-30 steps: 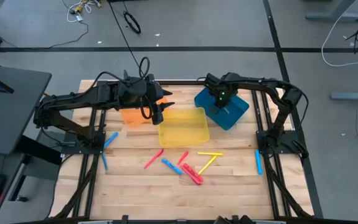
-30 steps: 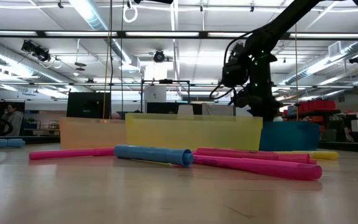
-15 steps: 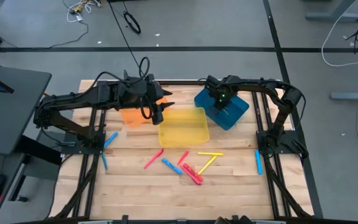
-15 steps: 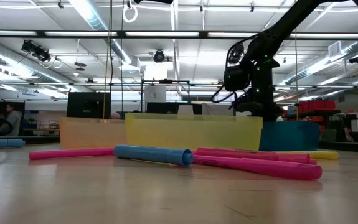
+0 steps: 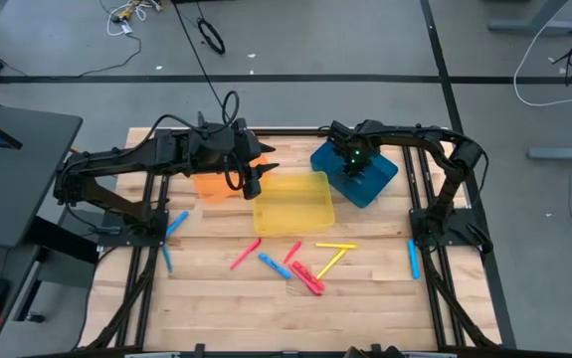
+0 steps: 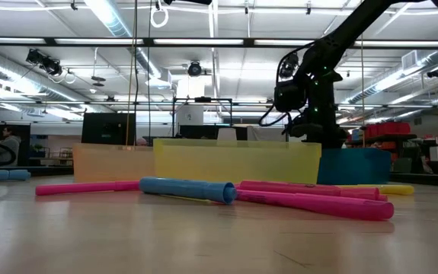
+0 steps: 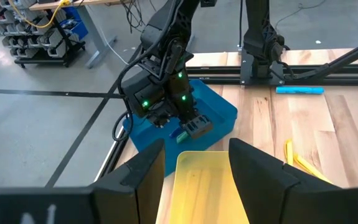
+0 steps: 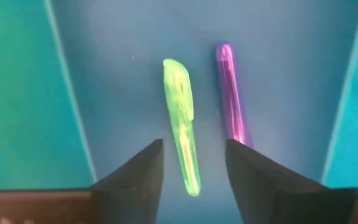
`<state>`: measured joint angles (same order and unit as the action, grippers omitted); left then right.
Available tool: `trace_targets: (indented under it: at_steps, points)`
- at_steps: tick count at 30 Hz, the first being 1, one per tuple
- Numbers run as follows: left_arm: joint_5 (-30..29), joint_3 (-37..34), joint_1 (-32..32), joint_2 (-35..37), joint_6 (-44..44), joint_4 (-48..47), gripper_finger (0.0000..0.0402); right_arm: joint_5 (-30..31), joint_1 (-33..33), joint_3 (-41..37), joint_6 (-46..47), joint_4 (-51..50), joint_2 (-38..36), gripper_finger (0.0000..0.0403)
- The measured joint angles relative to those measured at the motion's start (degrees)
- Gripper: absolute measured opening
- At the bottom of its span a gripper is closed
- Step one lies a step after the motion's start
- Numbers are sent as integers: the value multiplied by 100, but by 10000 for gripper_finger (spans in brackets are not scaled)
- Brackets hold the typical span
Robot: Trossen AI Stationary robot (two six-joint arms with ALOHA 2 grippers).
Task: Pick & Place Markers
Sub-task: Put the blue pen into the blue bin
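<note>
Right pincer (image 8: 191, 171) hangs wide over the blue tray (image 5: 380, 179), where a green marker (image 8: 182, 121) lies beside a purple marker (image 8: 231, 102), apparently sorted there. Left pincer (image 7: 194, 168) waits wide over the yellow tray (image 5: 293, 202).

Green marker (image 8: 182, 123), purple marker (image 8: 231, 93)

No legible text or labels
</note>
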<state>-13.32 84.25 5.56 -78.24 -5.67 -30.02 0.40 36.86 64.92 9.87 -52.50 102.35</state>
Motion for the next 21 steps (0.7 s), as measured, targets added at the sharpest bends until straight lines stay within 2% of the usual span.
trace_targets:
  at_steps: [4, 8, 14, 21]
  points:
    - [0, 3, 0, 0, -8, 0, 183, 8, 0, 295, -182, -353, -40, 201]
    - [1, 4, 0, 0, -11, -2, 183, 15, 0, 692, -284, -780, -264, 197]
    - [0, 4, 0, 0, -11, -4, 183, 13, -162, 1166, -115, -1468, -879, 166]
    - [2, 4, 0, 0, -11, -32, 183, -226, -801, 1253, 413, -2070, -1800, 108]
